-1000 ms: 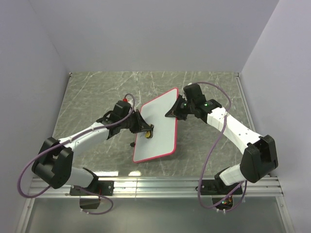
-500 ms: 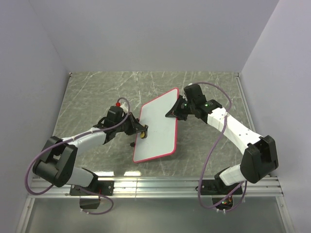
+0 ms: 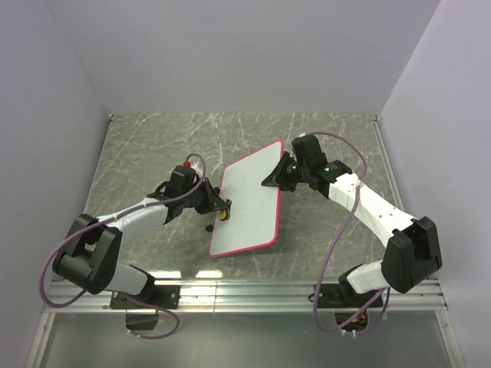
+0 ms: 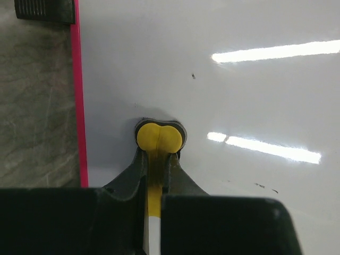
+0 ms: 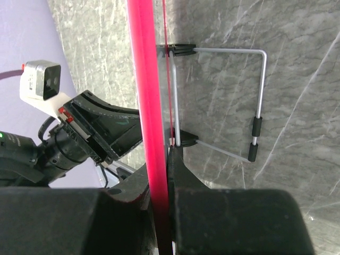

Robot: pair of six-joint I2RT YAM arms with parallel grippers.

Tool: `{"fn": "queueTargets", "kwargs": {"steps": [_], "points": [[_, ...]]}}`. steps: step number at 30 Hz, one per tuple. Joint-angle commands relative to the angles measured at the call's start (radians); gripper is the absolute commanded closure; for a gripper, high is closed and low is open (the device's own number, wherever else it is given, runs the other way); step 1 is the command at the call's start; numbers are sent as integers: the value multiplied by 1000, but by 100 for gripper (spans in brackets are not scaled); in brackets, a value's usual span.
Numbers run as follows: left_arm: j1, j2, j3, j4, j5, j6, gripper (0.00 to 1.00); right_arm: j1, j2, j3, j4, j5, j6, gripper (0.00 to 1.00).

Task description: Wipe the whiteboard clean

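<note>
Drawn back toward the whiteboard's (image 3: 249, 201) left edge, the left gripper (image 4: 158, 155) clamps the yellow eraser (image 4: 159, 137) while the right gripper (image 5: 162, 159) pinches the rim; mid-wipe, faint specks (image 4: 193, 76) need passes next.

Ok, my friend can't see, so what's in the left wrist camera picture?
A yellow eraser, pinched in the left arm's black fingers, sits against the whiteboard near its pink rim. A few tiny dark specks show on the white surface.

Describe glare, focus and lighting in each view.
Left wrist view: two bright glare streaks cross the whiteboard; the yellow eraser is sharp. Right wrist view: its pink rim, close to the lens, looks soft. Top external view: even light, no glare on the board.
</note>
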Motion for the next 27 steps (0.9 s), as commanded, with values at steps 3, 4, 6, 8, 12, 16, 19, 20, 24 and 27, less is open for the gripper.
{"fn": "queueTargets", "kwargs": {"steps": [3, 4, 6, 8, 12, 16, 19, 20, 24, 27], "points": [[-59, 24, 116, -288, 46, 34, 100, 28, 36, -46, 33, 91, -3, 100], [-67, 17, 136, -310, 46, 22, 100, 28, 38, -48, 38, 91, -1, 100], [-94, 15, 192, -324, 44, 8, 100, 28, 39, -51, 43, 89, 0, 100], [-129, 15, 229, -347, 33, -11, 100, 28, 38, -52, 47, 88, 2, 100], [-174, 21, 311, -359, 29, -41, 100, 28, 39, -48, 41, 89, -7, 100], [-194, 35, 335, -359, 27, -45, 100, 28, 42, -37, 29, 94, -16, 100], [-194, 61, 325, -368, 23, -29, 100, 28, 45, -29, 23, 94, -21, 100], [-194, 69, 311, -367, 23, -25, 100, 28, 44, -28, 21, 94, -23, 100], [-194, 101, 282, -370, 10, -2, 100, 26, 39, -25, 12, 100, -29, 100], [-189, 119, 263, -383, -10, 21, 100, 28, 38, -25, 4, 101, -33, 100]]}}
